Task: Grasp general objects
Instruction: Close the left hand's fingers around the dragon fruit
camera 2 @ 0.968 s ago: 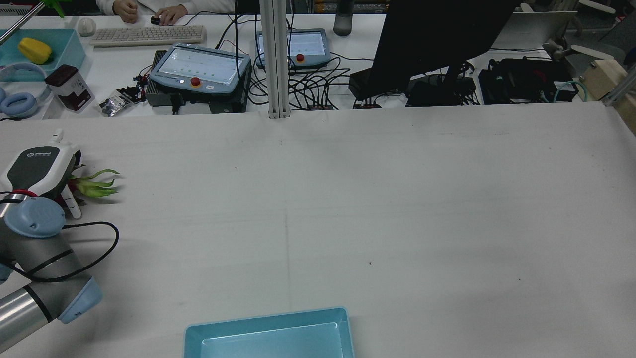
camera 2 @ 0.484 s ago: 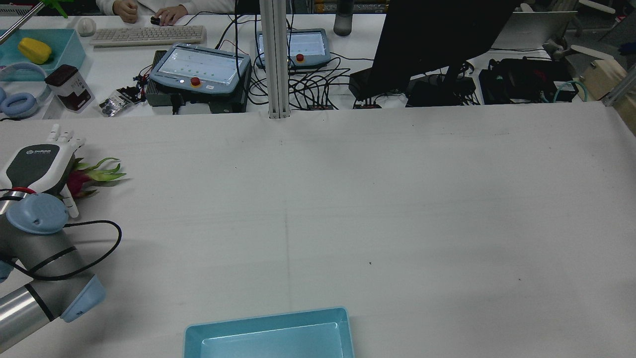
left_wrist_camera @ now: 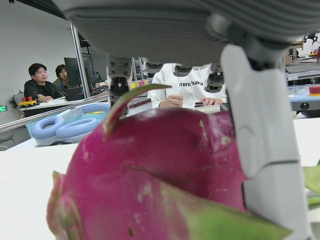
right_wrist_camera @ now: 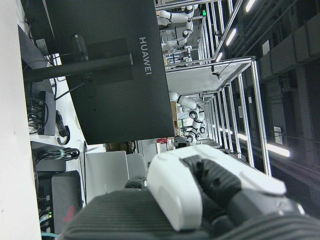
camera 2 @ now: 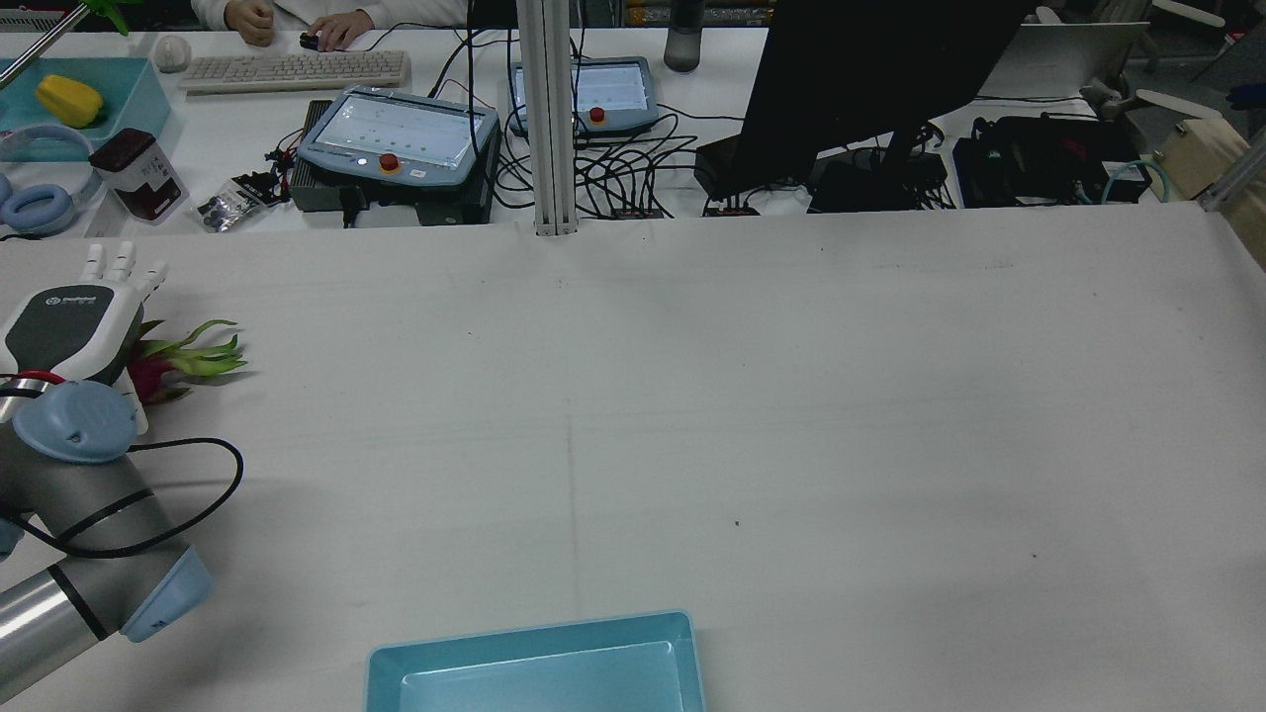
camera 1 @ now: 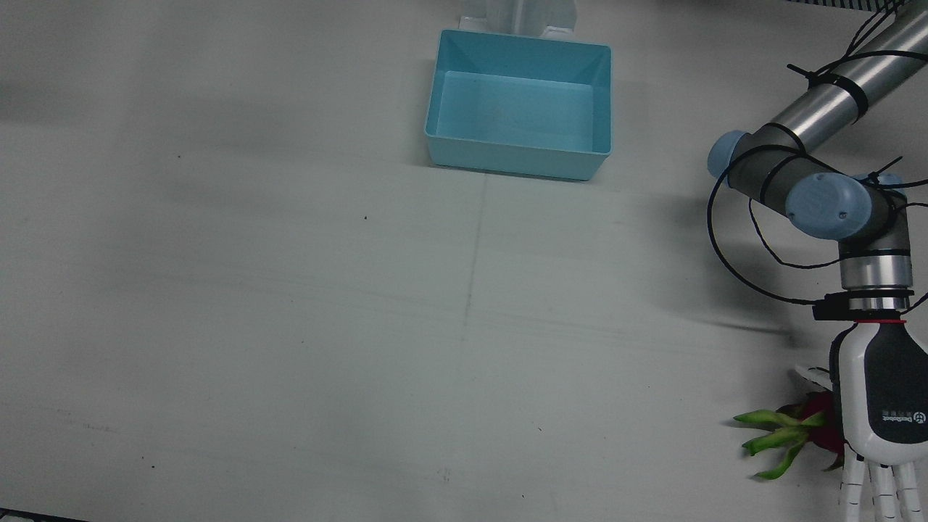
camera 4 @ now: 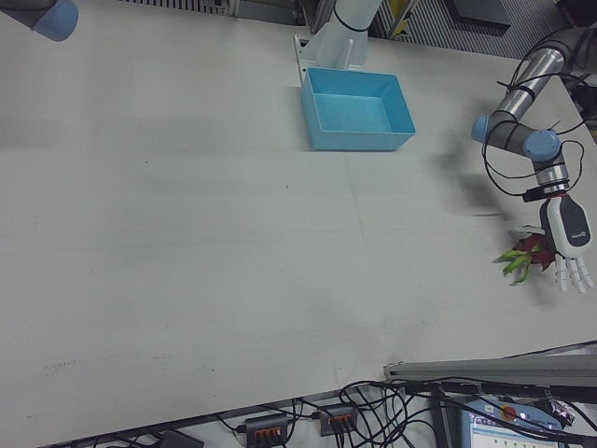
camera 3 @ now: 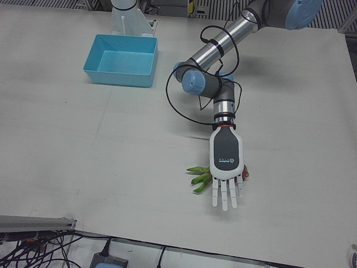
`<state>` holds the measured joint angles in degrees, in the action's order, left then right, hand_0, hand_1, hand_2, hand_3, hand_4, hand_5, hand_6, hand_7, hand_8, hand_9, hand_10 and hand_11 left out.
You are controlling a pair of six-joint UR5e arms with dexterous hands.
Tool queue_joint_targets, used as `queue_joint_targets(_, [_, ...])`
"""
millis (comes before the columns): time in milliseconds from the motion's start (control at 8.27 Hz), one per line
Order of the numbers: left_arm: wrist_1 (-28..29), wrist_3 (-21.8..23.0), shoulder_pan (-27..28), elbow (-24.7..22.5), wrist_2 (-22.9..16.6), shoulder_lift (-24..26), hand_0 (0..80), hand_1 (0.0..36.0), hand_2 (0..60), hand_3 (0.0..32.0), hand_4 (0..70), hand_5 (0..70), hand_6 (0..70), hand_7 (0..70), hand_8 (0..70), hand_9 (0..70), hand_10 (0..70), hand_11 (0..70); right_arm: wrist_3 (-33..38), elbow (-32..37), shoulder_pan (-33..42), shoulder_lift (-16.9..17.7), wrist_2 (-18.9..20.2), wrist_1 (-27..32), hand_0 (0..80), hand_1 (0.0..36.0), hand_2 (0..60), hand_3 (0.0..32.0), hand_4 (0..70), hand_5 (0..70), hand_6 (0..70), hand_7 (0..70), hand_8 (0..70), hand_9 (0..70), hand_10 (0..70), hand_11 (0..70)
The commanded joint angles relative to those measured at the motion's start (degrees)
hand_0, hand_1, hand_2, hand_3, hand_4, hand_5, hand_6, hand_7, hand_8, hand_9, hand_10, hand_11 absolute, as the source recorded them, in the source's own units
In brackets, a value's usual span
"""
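A magenta dragon fruit (camera 1: pixel 818 422) with green leaf tips lies on the white table at the robot's far left. It also shows as the fruit (camera 2: pixel 156 370), the fruit (camera 3: pixel 199 177) and the fruit (camera 4: pixel 532 249). My left hand (camera 1: pixel 882 406) hovers palm-down right over it with straight, spread fingers that hold nothing. The same left hand (camera 3: pixel 226 162) covers most of the red body. Up close the fruit (left_wrist_camera: pixel 150 175) fills the left hand view, one white finger (left_wrist_camera: pixel 262 150) beside it. Only part of my right hand (right_wrist_camera: pixel 200 195) shows, and its finger pose is unclear.
A light blue bin (camera 1: pixel 518 164) stands empty near the pedestals, also seen as the bin (camera 2: pixel 534 641). Beyond the table's far edge are pendants (camera 2: pixel 396 133), cables, a monitor (camera 2: pixel 870 69) and a person's hands at a keyboard (camera 2: pixel 295 69).
My left hand's fingers have straightened out from a curled pose and the hand has risen a little. The dragon fruit shifted slightly beneath it.
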<state>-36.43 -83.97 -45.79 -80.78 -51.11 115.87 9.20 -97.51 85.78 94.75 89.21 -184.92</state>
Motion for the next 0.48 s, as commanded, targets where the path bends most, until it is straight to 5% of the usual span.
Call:
queue_joint_targets(0, [0.39, -0.15, 0.18, 0.44, 3.46, -0.38, 52.9, 17.6, 0.0, 29.6, 0.0, 0.0, 0.0, 0.0, 0.0, 0.0, 0.0, 0.0, -0.06, 0.03, 0.00, 0.00, 0.00, 0.00, 0.0, 0.0, 0.0, 0.0, 0.0, 0.0, 0.0, 0.0, 0.0, 0.0, 0.0, 0.0])
queue_joint_targets(363, [1.79, -0.15, 0.18, 4.38, 3.38, -0.29, 54.0, 19.5, 0.2, 25.4, 0.0, 0.0, 0.0, 0.0, 0.2, 0.0, 0.0, 0.0, -0.06, 0.03, 0.00, 0.00, 0.00, 0.00, 0.0, 0.0, 0.0, 0.0, 0.0, 0.0, 0.0, 0.0, 0.0, 0.0, 0.0, 0.0])
